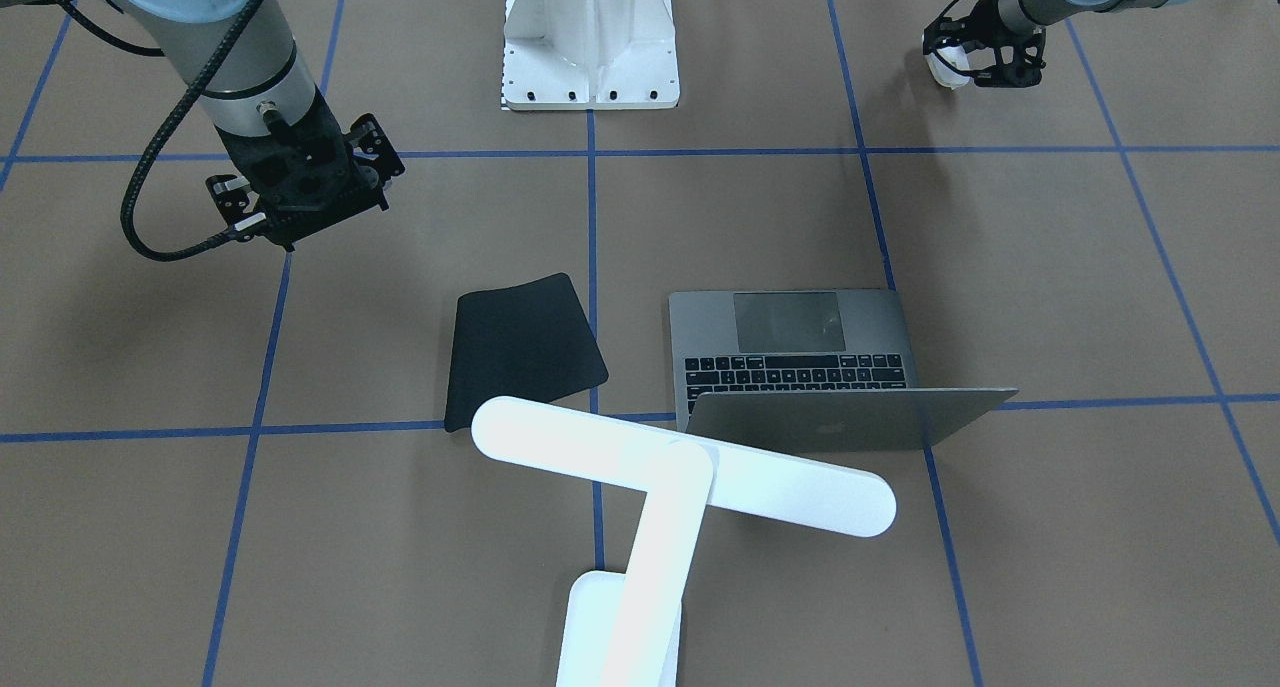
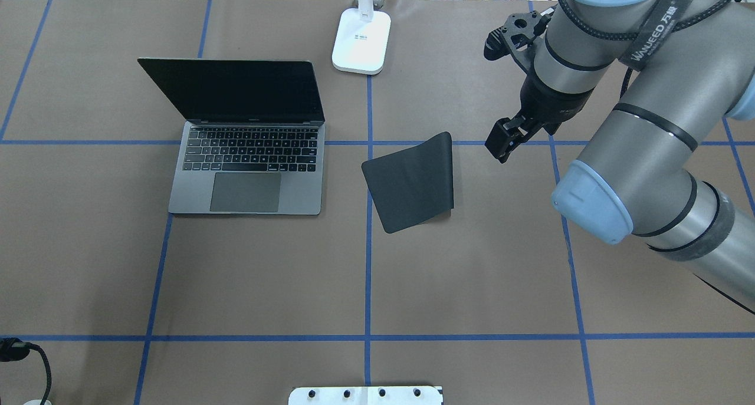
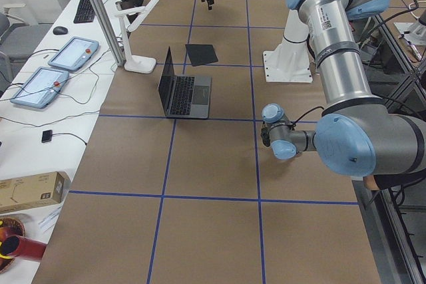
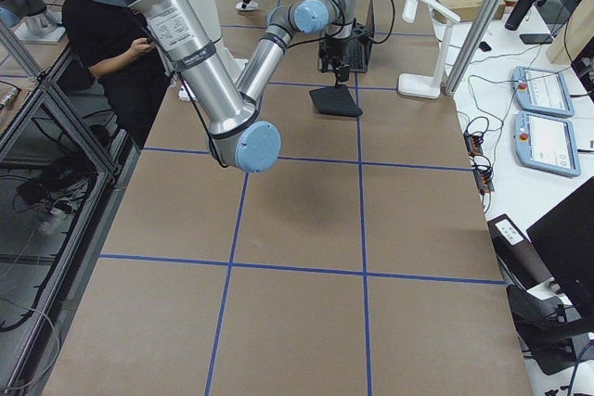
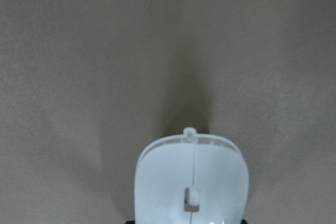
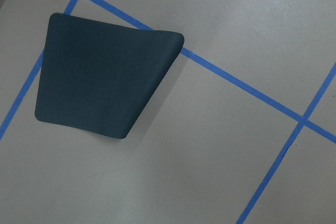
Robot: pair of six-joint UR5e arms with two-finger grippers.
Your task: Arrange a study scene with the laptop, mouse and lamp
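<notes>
The laptop [image 2: 248, 157] lies open on the table's left half, with its screen upright; it also shows in the front view [image 1: 800, 357]. The lamp [image 1: 680, 467] stands at the far edge, its base [image 2: 361, 39] just beyond the laptop's right corner. My left gripper [image 1: 962, 57] is shut on the white mouse [image 1: 950, 70] near the robot's side, low over the table. The mouse [image 5: 191, 182] fills the bottom of the left wrist view. My right gripper [image 2: 502, 145] hangs open and empty above the table, just right of the black mouse pad [image 2: 413, 181].
The mouse pad [image 6: 100, 87] lies flat between laptop and right gripper, one edge slightly curled. The white ribbed pedestal [image 1: 590, 37] stands at the robot's side of the table. Blue tape lines cross the brown table top [image 2: 265, 275].
</notes>
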